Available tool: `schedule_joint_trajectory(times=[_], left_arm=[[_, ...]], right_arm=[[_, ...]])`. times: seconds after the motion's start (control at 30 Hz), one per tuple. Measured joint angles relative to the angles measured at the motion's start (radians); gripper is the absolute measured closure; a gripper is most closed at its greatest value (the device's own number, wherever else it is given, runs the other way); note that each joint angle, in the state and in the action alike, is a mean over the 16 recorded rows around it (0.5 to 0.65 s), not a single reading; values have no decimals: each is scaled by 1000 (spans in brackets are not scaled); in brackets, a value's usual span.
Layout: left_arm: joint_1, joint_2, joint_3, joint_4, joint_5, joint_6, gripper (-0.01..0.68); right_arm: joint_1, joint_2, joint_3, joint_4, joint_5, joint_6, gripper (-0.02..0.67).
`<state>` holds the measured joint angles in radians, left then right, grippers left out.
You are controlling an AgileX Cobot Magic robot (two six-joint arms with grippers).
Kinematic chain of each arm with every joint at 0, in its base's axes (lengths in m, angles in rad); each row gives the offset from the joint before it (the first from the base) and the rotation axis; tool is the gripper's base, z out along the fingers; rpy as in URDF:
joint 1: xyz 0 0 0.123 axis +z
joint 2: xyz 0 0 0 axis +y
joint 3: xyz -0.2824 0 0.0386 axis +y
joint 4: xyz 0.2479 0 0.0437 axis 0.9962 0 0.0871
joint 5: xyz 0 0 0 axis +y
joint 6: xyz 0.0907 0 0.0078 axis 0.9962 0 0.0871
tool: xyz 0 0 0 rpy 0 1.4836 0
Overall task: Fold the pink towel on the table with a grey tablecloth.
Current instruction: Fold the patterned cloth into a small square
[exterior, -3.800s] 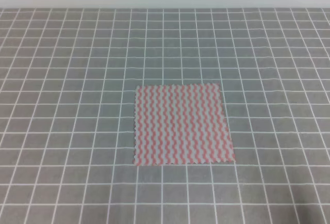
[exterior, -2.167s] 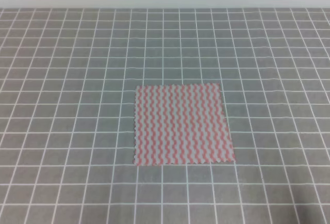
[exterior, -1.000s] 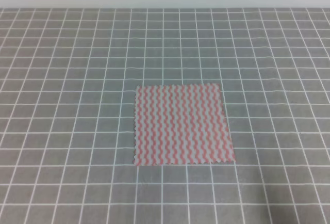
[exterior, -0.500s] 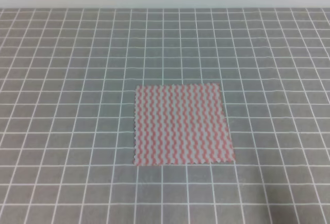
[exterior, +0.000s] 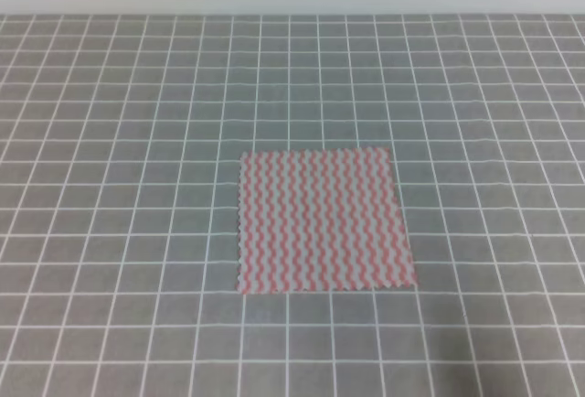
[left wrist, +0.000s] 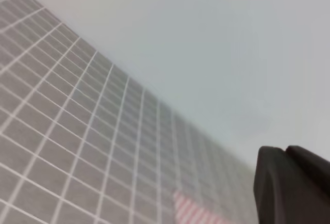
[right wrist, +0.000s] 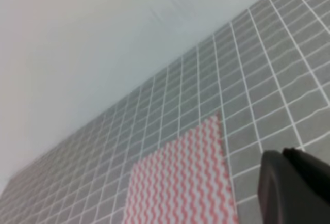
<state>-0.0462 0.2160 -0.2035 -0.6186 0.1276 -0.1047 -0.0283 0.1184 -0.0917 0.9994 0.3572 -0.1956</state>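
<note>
Plainly the pink towel [exterior: 324,221] lies flat mid-table on the grey tablecloth [exterior: 110,141]: thin, limp, light. I'd pinch a near corner. My left gripper [left wrist: 294,185] and right gripper [right wrist: 296,185] show too little to tell their state.

The grey gridded tablecloth on the table [exterior: 110,123] lies flat ahead of both grippers, and the only thing on it is the thin pink-and-white zigzag-striped square towel [exterior: 320,221], lying flat. Ahead of the left gripper's dark finger [left wrist: 291,188] the grid runs unbroken up to the plain pale wall [left wrist: 221,43]. Ahead of the right gripper's dark finger [right wrist: 294,188], the towel lies low with grid on its far and right sides.
</note>
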Motion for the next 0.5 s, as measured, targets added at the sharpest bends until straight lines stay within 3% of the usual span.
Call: schedule_joint_trajectory(times=[0.3, 0.5], left_arm=[[-61, 320, -259, -5, 102, 332, 675], [-148, 473, -333, -28, 111, 422, 675]], right_arm=[[0, 222, -124, 51, -36, -199, 666], [-1, 372, -221, 44, 31, -320, 666]])
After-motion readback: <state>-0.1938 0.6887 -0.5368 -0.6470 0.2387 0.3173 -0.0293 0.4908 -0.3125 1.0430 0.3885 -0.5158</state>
